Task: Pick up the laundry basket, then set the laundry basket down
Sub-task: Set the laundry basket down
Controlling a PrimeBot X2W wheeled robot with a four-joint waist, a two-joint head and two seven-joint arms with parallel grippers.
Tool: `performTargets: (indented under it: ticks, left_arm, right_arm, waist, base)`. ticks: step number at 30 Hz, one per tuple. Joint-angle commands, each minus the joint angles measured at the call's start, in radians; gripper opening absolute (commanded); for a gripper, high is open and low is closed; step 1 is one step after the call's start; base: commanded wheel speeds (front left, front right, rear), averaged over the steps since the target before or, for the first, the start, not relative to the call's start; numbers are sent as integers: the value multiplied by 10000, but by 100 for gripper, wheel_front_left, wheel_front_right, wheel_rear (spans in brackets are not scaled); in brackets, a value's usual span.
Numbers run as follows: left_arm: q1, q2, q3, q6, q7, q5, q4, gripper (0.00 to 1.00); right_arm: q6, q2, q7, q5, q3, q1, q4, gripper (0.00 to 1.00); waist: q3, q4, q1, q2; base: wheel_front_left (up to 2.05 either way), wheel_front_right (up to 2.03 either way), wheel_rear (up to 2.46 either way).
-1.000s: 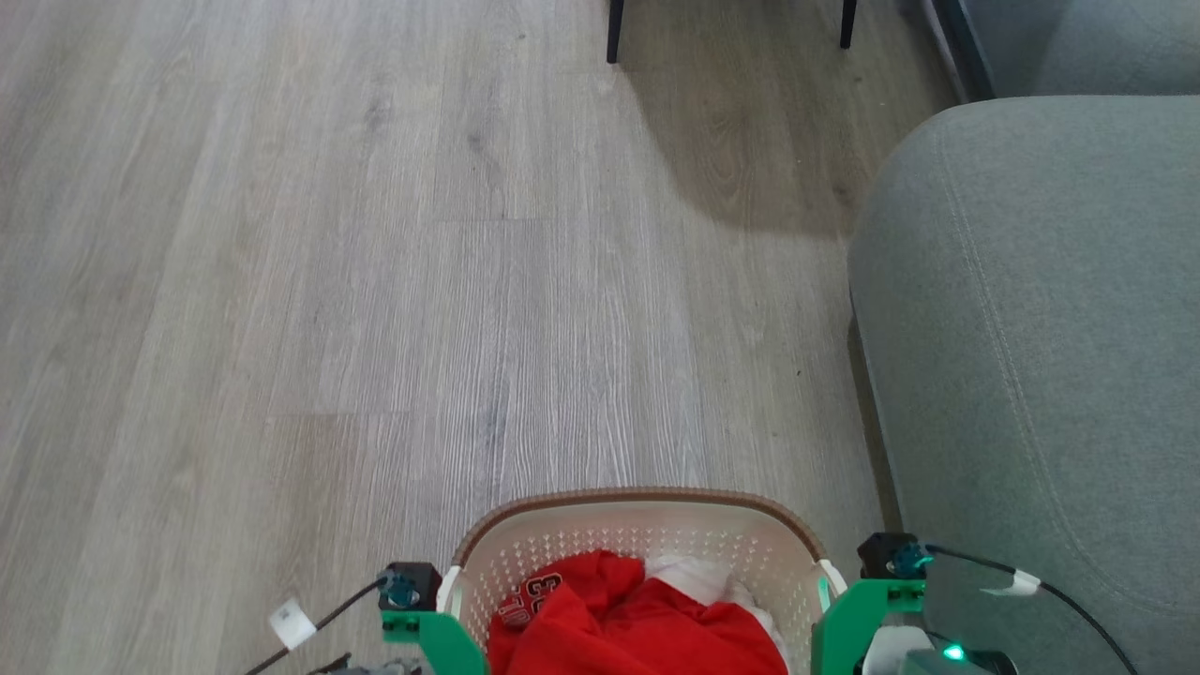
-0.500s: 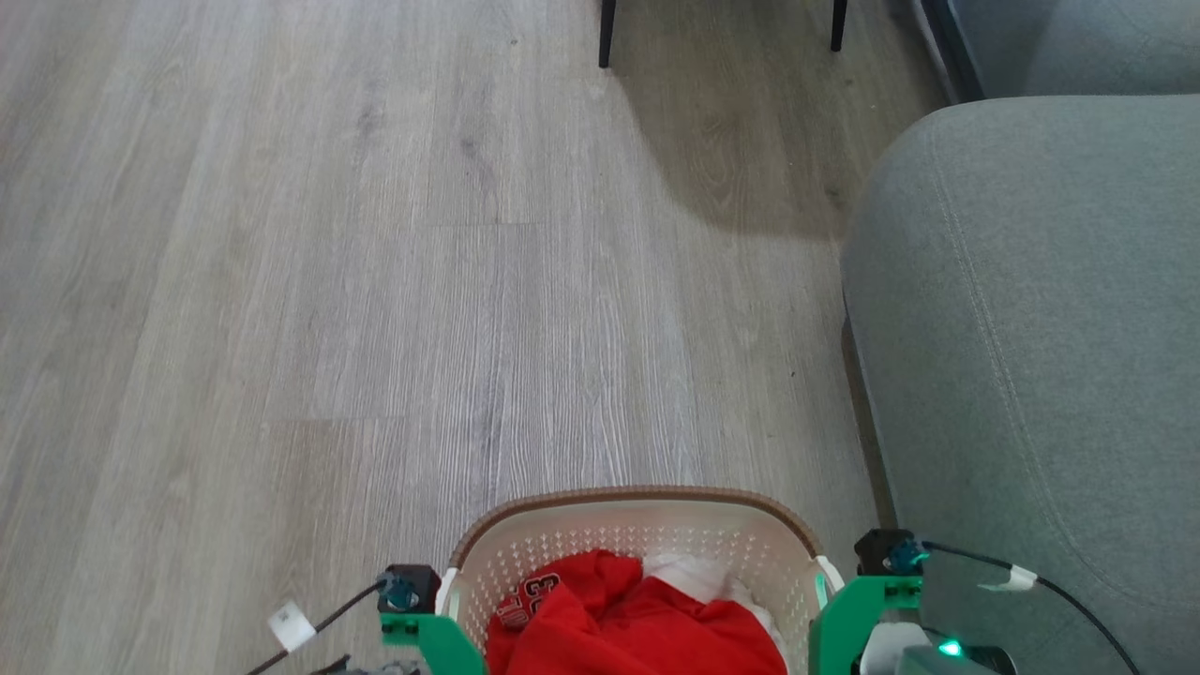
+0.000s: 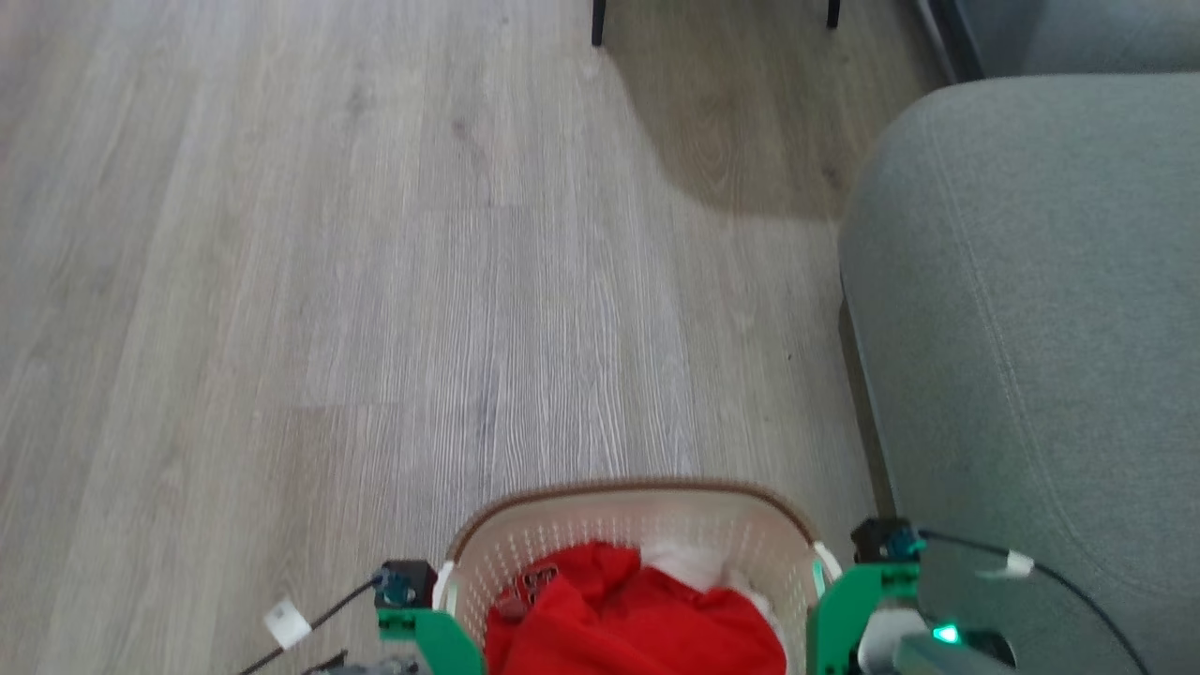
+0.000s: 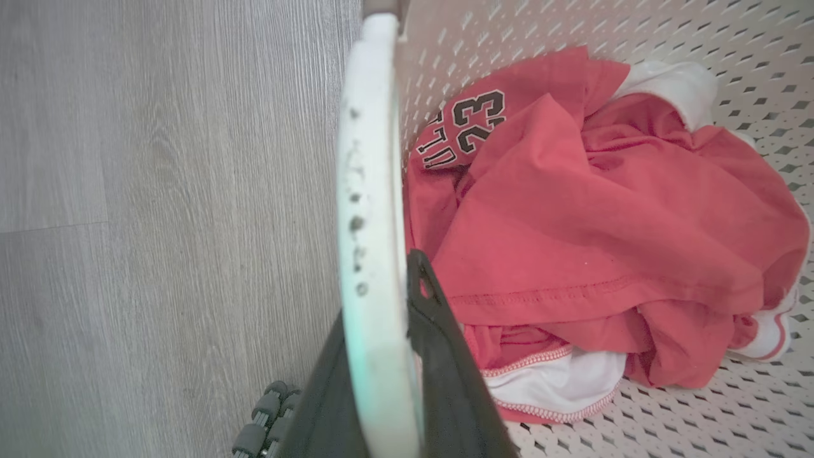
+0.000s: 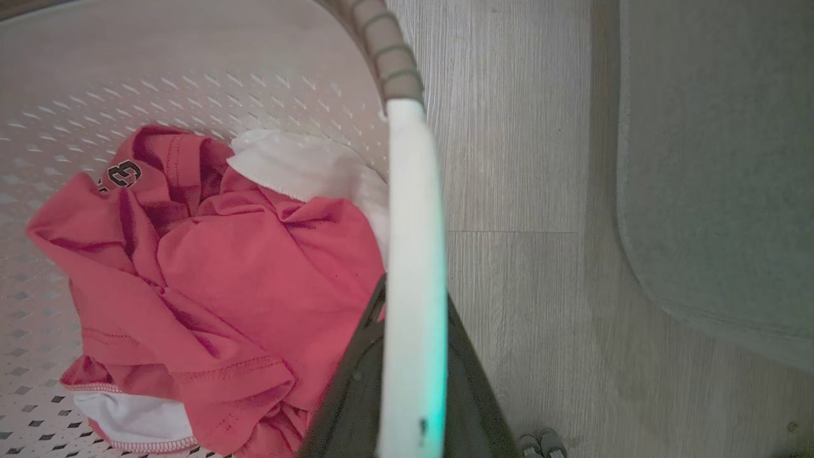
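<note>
I get soft, even daylight; a broad shadow lies on the floor (image 3: 375, 281) at upper centre of my slightly motion-blurred head view. In both wrist views the laundry basket (image 4: 731, 407) shows its near handle (image 4: 372, 222) defocused and teal-tinted.

Floor (image 3: 375, 281): pale grey wood-grain planks. Grey upholstered sofa (image 3: 1031, 328) stands on it at right. Two thin dark furniture legs (image 3: 597, 23) at far edge, centre-right.
</note>
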Motion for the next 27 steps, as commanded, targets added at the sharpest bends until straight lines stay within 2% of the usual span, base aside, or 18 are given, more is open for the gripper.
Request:
performTargets:
  ticks: [1, 10, 20, 27]
  left_arm:
    - [-714, 263, 69, 88, -180, -5, 24, 0]
    - [-1751, 263, 67, 99, -389, 18, 83, 0]
    - [-3684, 282, 266, 128, -802, 63, 271, 0]
    - [-5019, 306, 249, 167, -1101, 251, 352, 0]
  right_arm:
    - [-17, -60, -248, 22, 122, -712, -54, 0]
    - [-17, -60, -520, -55, 235, -1896, 125, 0]
    - [-17, -60, -911, -374, 206, -3832, 233, 0]
    - [-17, -195, -1045, -1086, -343, -5078, 241, 0]
  waist:
    - [220, -25, 0, 0]
    - [1369, -85, 0, 0]
    - [3574, -221, 0, 0]
    - [5281, -266, 0, 0]
  base:
    - [0, 0, 0]
    - [0, 0, 0]
    - [0, 0, 0]
    - [0, 0, 0]
